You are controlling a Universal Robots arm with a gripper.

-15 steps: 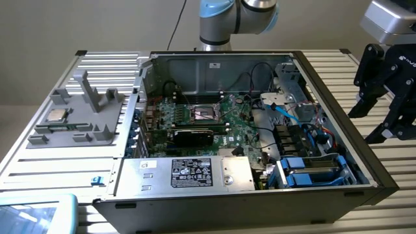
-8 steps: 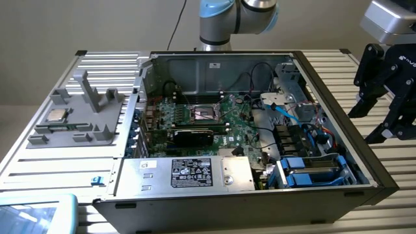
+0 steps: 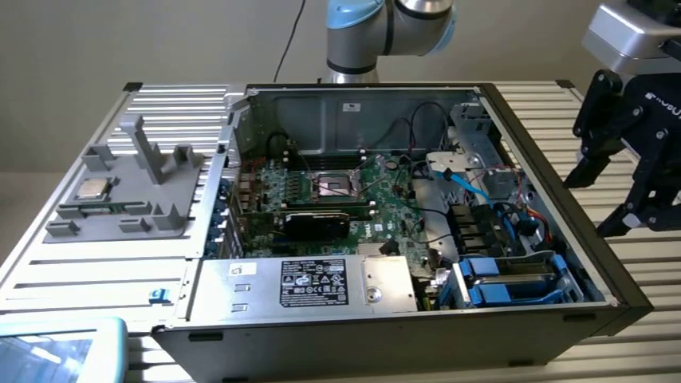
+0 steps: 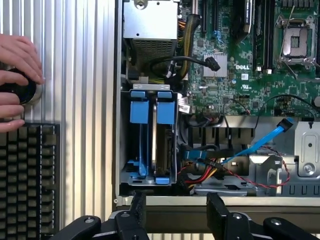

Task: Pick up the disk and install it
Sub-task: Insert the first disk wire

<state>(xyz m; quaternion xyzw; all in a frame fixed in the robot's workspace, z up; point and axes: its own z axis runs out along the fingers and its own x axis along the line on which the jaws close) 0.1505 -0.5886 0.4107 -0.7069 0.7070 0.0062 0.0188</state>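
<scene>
The disk [image 4: 154,145] stands on edge in the drive bay of the open computer case [image 3: 553,239], its grey metal flanked by bright blue rails. In the exterior view the same blue-framed disk [image 3: 509,281] sits in the case's near corner on the exterior view's right. My gripper [image 3: 601,203] hangs outside and above the case's wall on that side, well apart from the disk. In the wrist view my gripper [image 4: 176,200] is open over the case's rim with nothing between the black fingers [image 4: 216,205].
A silver power supply box [image 3: 309,283] sits beside the bay, and blue cables [image 4: 260,142] cross near the motherboard [image 3: 340,191]. A grey fixture [image 3: 127,191] carries a small processor chip [image 3: 94,189]. A person's hand [image 4: 17,75] rests on a black knob above a keyboard [image 4: 27,180].
</scene>
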